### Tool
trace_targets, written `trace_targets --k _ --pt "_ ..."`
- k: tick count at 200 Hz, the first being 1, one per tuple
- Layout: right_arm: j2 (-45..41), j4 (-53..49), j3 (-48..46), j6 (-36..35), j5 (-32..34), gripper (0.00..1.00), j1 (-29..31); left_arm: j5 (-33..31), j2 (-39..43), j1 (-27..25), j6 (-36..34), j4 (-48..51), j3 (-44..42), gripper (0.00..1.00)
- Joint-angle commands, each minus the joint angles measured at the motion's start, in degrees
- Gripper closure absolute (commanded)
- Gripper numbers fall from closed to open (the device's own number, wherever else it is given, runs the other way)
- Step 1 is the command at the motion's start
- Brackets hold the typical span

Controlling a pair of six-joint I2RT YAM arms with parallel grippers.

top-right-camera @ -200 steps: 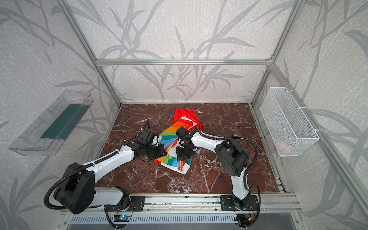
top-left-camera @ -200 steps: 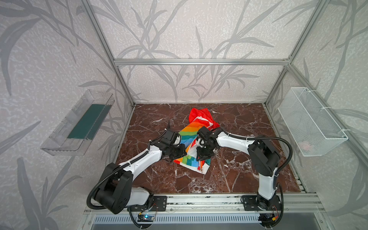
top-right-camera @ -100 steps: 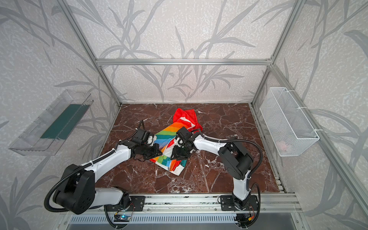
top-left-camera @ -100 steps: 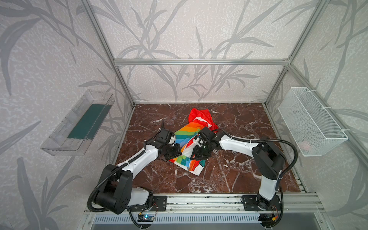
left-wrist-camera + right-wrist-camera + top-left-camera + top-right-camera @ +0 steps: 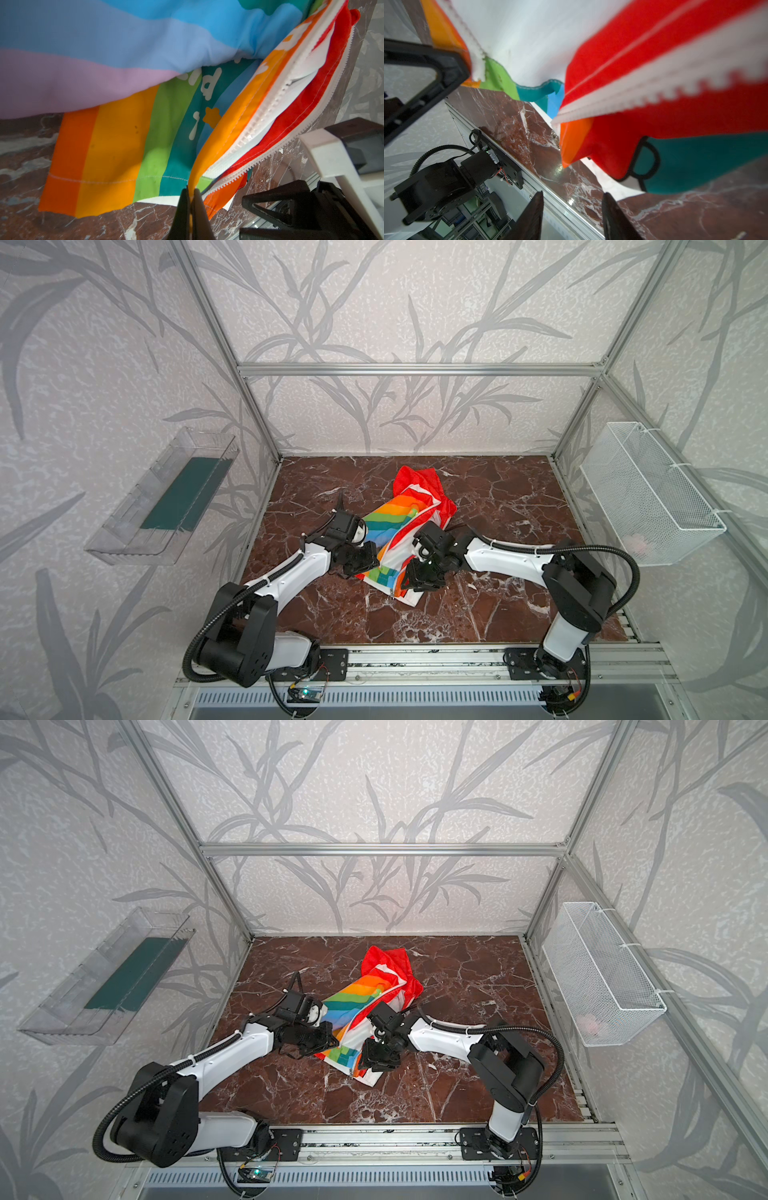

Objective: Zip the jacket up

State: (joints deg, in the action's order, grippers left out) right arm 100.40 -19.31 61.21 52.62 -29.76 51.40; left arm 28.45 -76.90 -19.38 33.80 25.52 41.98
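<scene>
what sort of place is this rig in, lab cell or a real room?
Most likely a purpose-built robot test cell, not a lived-in room: an aluminium frame boxes in a marble-look tabletop, two arms are bolted to a rail at its front edge, and a wire basket hangs at the side.

- Both top views look down from high at the front, sharing the whole table.
- Each wrist view looks from very near at the jacket.
</scene>
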Motion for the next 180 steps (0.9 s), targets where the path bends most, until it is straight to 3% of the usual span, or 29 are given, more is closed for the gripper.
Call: trace_targets --k 1,68,89,111,123,132,155,180 --pt "1.8 5.9 -0.2 4.6 -1.2 0.53 1.1 0.3 0.8 0.2 -1.4 1.7 -0.9 1.00" --pt "6.6 8.5 0.5 7.3 0.4 0.53 1.8 1.5 1.1 0.2 -1.2 0.3 -1.5 1.00" --pt "7.8 9.5 0.6 7.6 0.6 0.57 1.8 1.3 1.7 0.2 -0.9 0.0 -2.0 1.00" --pt "8.8 10.6 1.2 7.2 0.2 0.80 1.4 1.3 2.3 0.2 -0.6 0.0 -2.1 1.00" --pt "8.7 11.0 0.8 6.6 0.3 1.00 0.9 1.3 2.7 0.2 -0.5 0.1 -1.9 1.00" --pt "8.3 13.0 -0.4 6.2 -0.1 1.00 0.3 1.3 2.9 0.2 -0.3 0.3 -1.5 1.00" --pt "4.8 18.8 -4.3 -1.2 -2.5 1.00 -1.9 2.8 4.1 0.2 0.1 0.0 0.0 1.00" --pt "-3.3 19.0 -6.8 -13.0 0.3 1.00 -2.4 6.3 5.8 0.2 1.8 -3.7 2.2 1.00"
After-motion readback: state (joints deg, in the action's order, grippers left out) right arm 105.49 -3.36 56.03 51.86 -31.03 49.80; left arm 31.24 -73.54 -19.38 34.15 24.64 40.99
